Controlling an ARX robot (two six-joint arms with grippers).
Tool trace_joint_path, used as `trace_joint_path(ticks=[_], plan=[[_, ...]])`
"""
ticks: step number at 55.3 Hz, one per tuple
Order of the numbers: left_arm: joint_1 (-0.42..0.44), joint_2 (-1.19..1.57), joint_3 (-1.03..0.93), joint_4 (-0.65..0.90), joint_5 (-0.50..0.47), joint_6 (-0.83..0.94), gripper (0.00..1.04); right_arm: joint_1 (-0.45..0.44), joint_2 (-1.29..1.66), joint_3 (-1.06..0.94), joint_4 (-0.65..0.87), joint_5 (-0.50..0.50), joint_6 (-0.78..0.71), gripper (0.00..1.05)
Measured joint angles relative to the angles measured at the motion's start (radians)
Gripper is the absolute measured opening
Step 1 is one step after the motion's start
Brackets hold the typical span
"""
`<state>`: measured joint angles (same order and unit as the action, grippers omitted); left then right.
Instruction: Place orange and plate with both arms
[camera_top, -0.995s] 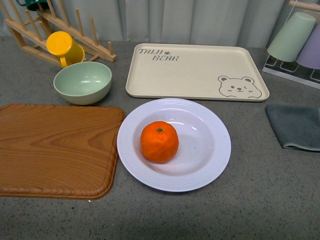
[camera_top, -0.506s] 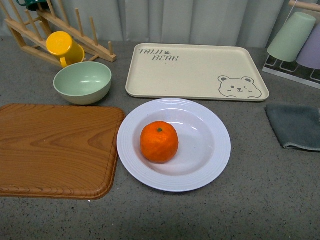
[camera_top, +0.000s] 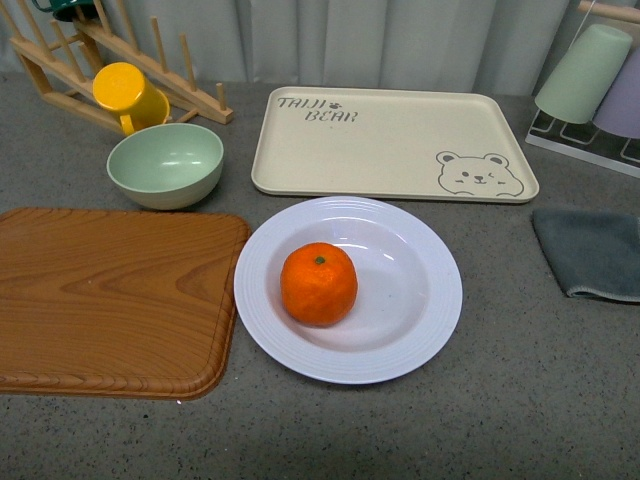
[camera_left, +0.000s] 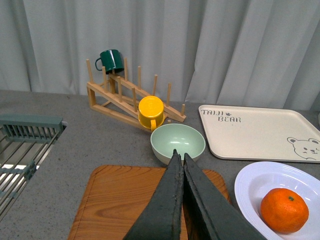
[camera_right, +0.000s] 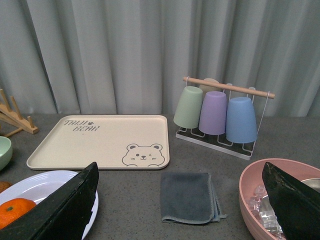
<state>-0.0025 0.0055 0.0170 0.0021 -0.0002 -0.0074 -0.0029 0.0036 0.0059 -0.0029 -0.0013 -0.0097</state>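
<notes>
Right wrist view only — pink bowl (camera_right: 248, 202), right fingers (camera_right: 62, 210) apart.

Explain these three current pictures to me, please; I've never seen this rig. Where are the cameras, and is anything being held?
This is a two-armed robot at a grey counter. The front picture comes from a camera on its body; neither arm shows there. It shows the orange sitting in the lavender-white plate, a bear tray behind, a wooden cutting board and a pale green bowl to the left, and a grey cloth to the right. The other two pictures come from cameras on the wrists, so the dark wedges are gripper fingers. The left gripper is shut, fingers together, holding nothing. The right gripper is wide open, also empty.
</notes>
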Motion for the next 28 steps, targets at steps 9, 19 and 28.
trace_joint_path(ticks=[9, 19, 28], plan=[[0.000, 0.000, 0.000, -0.001, 0.000, 0.000, 0.33, 0.000, 0.068, 0.047, -0.116, 0.001, -0.043, 0.96], [0.000, 0.000, 0.000, -0.002, 0.000, 0.000, 0.65, -0.046, 0.489, 0.112, 0.090, -0.044, -0.079, 0.96], [0.000, 0.000, 0.000, -0.002, 0.000, 0.000, 0.92, -0.126, 0.967, 0.264, 0.282, -0.142, 0.024, 0.96]])
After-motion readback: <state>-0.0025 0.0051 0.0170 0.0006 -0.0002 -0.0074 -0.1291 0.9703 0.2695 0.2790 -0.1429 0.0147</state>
